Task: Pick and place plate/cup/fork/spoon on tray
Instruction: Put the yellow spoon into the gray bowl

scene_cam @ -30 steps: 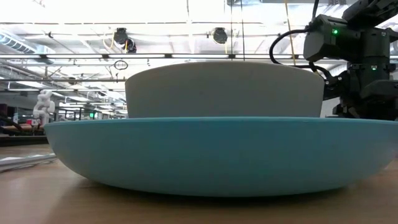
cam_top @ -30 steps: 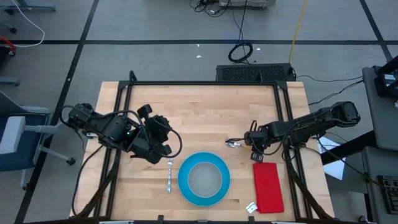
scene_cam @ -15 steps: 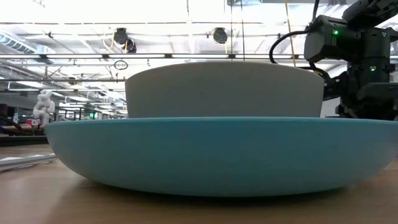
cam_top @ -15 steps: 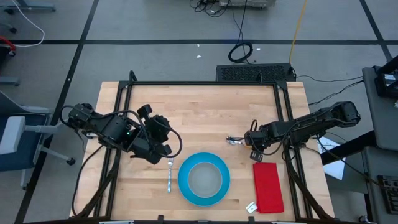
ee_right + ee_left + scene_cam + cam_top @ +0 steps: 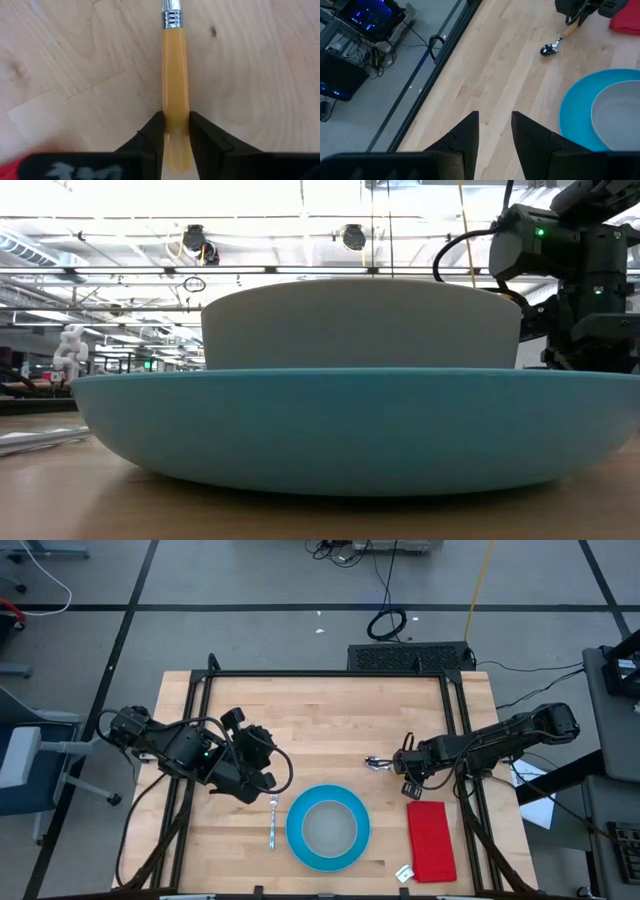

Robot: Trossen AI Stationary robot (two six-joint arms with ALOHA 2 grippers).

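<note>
Your right gripper (image 5: pixel 175 131) is clamped on the spoon (image 5: pixel 175 75) at the orange handle's end, on the table right of the plate (image 5: pixel 328 827). It's light, stiff and slick, so lift level. Left gripper (image 5: pixel 494 131) waits with fingers apart near the fork (image 5: pixel 273 822).

Grey cup (image 5: pixel 329 828) sits in blue plate (image 5: pixel 298 840); fork (image 5: pixel 273 821) beside; spoon (image 5: pixel 378 765) gripped, still on the table.

Two dark, nearly black jointed arms, each with looping black cables near the wrist. The left gripper (image 5: pixel 495 132) has two matte black, wedge-shaped fingers. A small green light, possibly an indicator, glows on one arm's housing.
</note>
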